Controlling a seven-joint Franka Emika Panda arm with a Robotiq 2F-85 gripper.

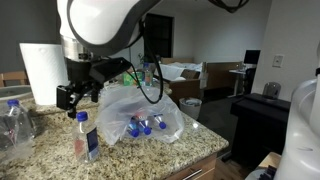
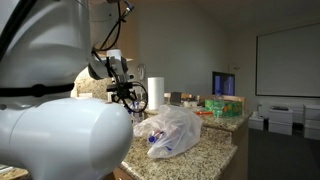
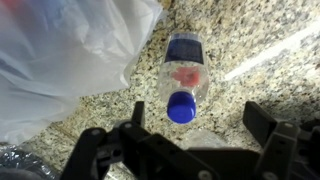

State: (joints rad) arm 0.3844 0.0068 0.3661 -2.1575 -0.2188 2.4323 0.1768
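Observation:
A clear plastic bottle (image 3: 184,80) with a blue cap (image 3: 181,107) and a red label stands upright on the speckled granite counter (image 3: 260,40). In the wrist view I look down on it. My gripper (image 3: 198,118) hangs above it, open, with the cap just inside the left finger and nothing between the pads. In an exterior view the gripper (image 1: 72,98) hovers over the bottle (image 1: 86,136), apart from it. A clear plastic bag (image 1: 140,112) holding several blue-capped bottles lies right beside the bottle, also seen as the bag (image 3: 60,60) and the bag (image 2: 172,132).
A white paper towel roll (image 1: 42,72) stands behind the arm. More clear bottles (image 1: 12,125) cluster at the counter's left end. The counter edge (image 1: 190,160) runs close in front. Desks and boxes (image 1: 185,72) fill the room beyond.

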